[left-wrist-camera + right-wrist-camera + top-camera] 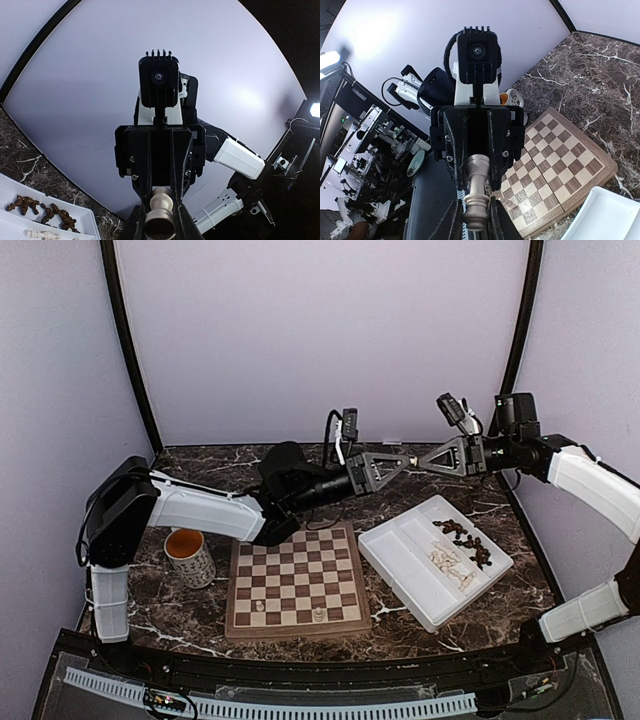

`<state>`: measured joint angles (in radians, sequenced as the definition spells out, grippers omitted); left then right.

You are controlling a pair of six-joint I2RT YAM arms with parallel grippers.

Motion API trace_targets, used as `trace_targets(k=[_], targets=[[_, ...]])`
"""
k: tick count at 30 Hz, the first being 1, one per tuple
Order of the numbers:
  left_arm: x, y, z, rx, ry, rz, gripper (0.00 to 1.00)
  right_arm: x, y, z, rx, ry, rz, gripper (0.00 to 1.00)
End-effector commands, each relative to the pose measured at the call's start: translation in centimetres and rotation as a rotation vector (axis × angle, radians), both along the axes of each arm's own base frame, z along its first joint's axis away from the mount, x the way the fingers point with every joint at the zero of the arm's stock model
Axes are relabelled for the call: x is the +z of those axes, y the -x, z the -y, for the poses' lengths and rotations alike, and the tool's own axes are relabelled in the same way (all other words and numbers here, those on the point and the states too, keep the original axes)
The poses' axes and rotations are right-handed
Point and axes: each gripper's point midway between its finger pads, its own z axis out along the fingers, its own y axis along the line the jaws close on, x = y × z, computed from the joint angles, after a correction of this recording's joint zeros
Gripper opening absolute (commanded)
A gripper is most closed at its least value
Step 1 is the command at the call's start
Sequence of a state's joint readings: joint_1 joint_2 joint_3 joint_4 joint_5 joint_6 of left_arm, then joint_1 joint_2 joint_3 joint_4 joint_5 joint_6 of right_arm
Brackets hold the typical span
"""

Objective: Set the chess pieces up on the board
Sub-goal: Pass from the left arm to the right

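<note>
Pale turned wood bridges the two arms. The pale piece (478,197) hangs in the air over the marble table (500,490), beyond the far edge of the board (300,570). The left gripper (402,458) is clenched on one end of it, and the right gripper (424,460) is pressed tight around the other, tip to tip. The hazard is the handover itself. If one side lets go before the other has a firm bite, the slim figure could pivot out and drop, then bounce or roll on the hard stone. If both arms pull away while both are clamped, it could be wrenched askew. Below and to the right, the white tray (400,555) holds a cluster of dark pieces (462,535) in one far compartment. A heap of cream pieces (450,565) lies in the same one, and its nearer sections look bare. On the board, two pale pieces (260,606) stand on the near rows. At the left, a mug (190,558) shows an orange inside, and I cannot tell whether anything is in it.
</note>
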<state>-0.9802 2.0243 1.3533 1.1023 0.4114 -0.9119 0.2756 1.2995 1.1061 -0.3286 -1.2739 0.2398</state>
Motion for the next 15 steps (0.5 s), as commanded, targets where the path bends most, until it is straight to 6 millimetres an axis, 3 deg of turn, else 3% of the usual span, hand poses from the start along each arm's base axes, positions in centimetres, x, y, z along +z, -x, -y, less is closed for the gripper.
trace_targets(k=[1, 4, 7, 10, 13, 15], targets=[[1.6, 0.6, 0.0, -0.016, 0.036, 0.029, 0.0, 1.2, -0.4, -0.2, -0.003, -0.011, 0.074, 0.16], [1.4, 0.6, 0.1, -0.017, 0.027, 0.028, 0.05, 1.1, -0.9, -0.2, -0.027, 0.014, 0.102, 0.11], [1.2, 0.4, 0.2, -0.012, 0.005, 0.027, 0.3, 0.7, -1.6, 0.0, -0.06, 0.066, 0.144, 0.08], [1.2, 0.3, -0.3, 0.019, -0.042, 0.055, 0.43, 0.3, -2.5, 0.3, -0.103, 0.133, 0.198, 0.04], [2.2, 0.2, -2.2, 0.071, -0.093, 0.105, 0.52, -0.5, -3.5, 1.0, -0.157, 0.229, 0.26, 0.02], [1.8, -0.2, -3.9, 0.115, -0.18, 0.123, 0.56, -1.2, -4.0, 1.2, -0.186, 0.303, 0.3, 0.02]])
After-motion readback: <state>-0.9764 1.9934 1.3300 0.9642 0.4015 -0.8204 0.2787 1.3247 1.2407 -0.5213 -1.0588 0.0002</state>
